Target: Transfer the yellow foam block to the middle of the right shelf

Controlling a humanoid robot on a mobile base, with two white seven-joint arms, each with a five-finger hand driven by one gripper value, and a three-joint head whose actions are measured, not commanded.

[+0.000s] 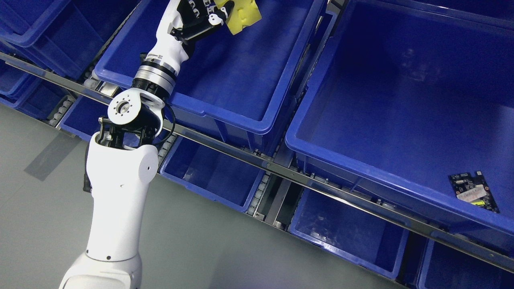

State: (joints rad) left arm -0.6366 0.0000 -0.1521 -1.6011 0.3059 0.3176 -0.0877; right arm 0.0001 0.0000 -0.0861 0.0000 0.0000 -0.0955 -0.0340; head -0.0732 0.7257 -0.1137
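I have the left hand (200, 18) clamped on the yellow foam block (243, 16), fingers curled around its near edge, held up above the left blue bin (225, 116) at the far edge of view. The target bin on the right (321, 152) already holds a circuit board (473, 190). My worry: the pinch looks shallow, so the soft foam could slip out over the divider between bins.

right bin (401, 100): interior open | obstacle: circuit board (474, 190) in its near corner
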